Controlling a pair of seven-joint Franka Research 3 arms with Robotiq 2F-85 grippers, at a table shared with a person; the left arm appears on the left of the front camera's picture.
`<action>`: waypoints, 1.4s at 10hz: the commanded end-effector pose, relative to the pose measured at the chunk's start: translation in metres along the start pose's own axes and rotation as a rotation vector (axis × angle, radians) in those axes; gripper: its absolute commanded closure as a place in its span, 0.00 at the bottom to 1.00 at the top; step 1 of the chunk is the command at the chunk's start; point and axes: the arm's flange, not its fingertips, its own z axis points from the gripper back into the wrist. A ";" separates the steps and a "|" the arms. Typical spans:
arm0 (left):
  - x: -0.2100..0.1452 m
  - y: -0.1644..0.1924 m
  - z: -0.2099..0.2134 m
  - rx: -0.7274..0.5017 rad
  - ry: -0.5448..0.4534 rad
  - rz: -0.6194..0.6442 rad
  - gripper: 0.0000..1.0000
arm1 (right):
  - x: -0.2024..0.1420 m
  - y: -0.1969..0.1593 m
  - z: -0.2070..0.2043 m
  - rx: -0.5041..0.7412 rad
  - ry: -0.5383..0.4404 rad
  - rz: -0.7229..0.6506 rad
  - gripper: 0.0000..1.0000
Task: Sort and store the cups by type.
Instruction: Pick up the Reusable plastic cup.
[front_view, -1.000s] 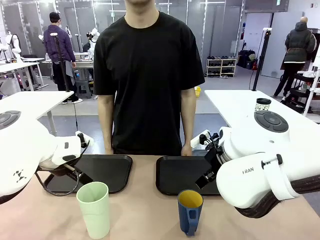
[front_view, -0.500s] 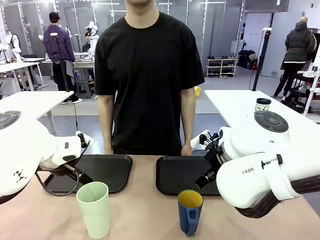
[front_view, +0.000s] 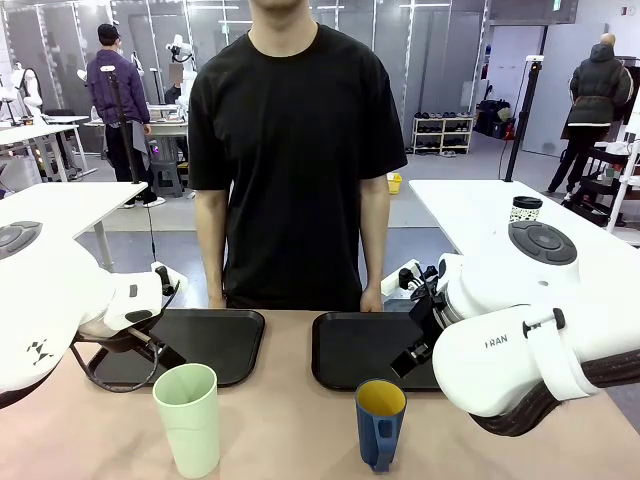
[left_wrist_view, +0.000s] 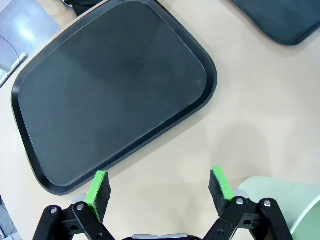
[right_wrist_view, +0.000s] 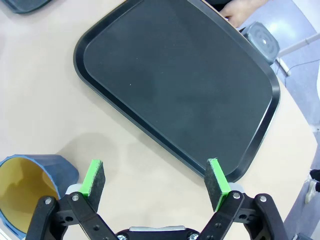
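Mint-green tumbler (front_view: 187, 418) stands on the tabletop before the left tray (front_view: 215, 345), blue mug (front_view: 380, 422) before the right tray (front_view: 350, 352): one empty tray per type, I judge. My left gripper (left_wrist_view: 159, 186) and right gripper (right_wrist_view: 155, 184) hang jaws spread wide, holding nothing, each beside its cup

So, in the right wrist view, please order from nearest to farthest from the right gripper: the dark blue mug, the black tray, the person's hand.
1 and 2. Dark blue mug, beside the right gripper at lower left, and black tray, just ahead: too close to call.
3. Person's hand, past the tray's far edge.
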 end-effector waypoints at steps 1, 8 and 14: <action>0.000 0.000 0.000 0.000 0.000 0.001 0.00 | 0.000 0.000 0.000 0.000 0.000 -0.003 0.00; 0.025 0.009 0.019 0.117 0.014 0.083 0.00 | 0.036 -0.014 0.019 -0.022 -0.012 -0.091 0.00; 0.053 -0.050 0.127 0.182 -0.199 0.066 0.00 | 0.069 0.040 0.151 -0.254 -0.191 -0.066 0.00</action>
